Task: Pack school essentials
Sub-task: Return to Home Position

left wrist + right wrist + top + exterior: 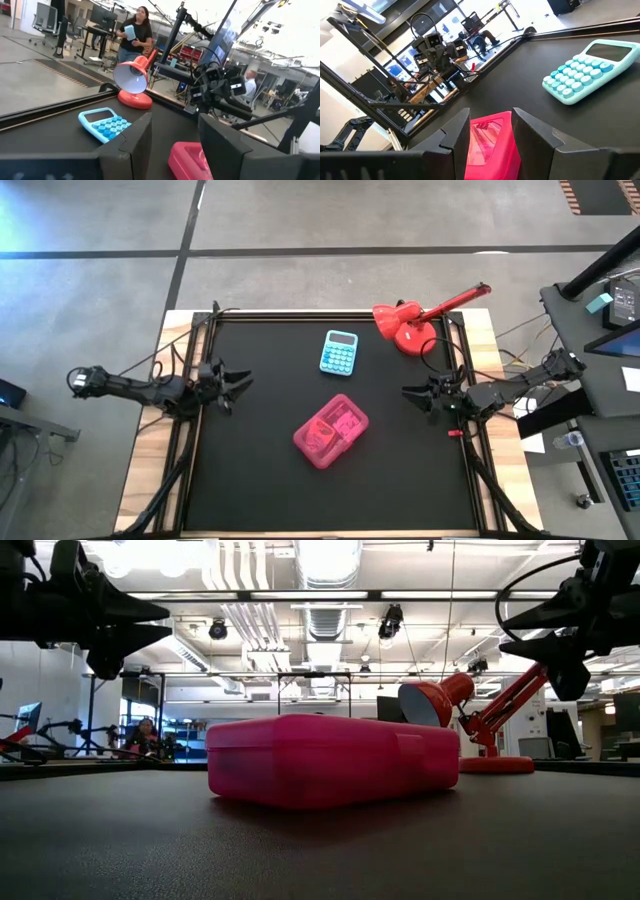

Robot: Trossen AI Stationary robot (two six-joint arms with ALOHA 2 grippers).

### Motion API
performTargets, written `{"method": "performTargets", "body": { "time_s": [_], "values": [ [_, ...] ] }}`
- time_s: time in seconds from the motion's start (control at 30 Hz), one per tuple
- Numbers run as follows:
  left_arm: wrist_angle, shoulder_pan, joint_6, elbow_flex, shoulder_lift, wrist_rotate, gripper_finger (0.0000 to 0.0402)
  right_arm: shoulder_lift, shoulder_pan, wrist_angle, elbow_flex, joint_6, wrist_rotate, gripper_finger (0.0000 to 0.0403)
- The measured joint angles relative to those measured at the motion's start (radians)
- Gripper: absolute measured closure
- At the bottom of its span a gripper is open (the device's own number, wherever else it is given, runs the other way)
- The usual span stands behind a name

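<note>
A translucent pink pencil case [331,430] lies shut on the black mat at the table's middle, with faint shapes showing through its lid; it also shows in the low view [333,760] and both wrist views [189,160] [491,144]. The loose stationery itself is out of view. My left gripper [238,383] hovers open near the table's left edge, above the mat. My right gripper [412,396] hovers open near the right edge. Both point toward the case and touch nothing.
A light-blue calculator [339,351] lies on the mat beyond the case. A red desk lamp [412,320] stands at the far right corner, its arm reaching past the table edge. Bare mat [260,490] lies near the front. People show in the room behind.
</note>
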Motion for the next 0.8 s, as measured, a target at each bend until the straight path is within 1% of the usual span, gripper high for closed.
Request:
{"method": "performTargets", "body": {
  "time_s": [0.8],
  "values": [
    [0.000,0.000,0.000,-0.001,0.107,0.000,0.0258,0.000,0.000,0.000,-0.001,0.000,0.001,0.0268]
  ]
}}
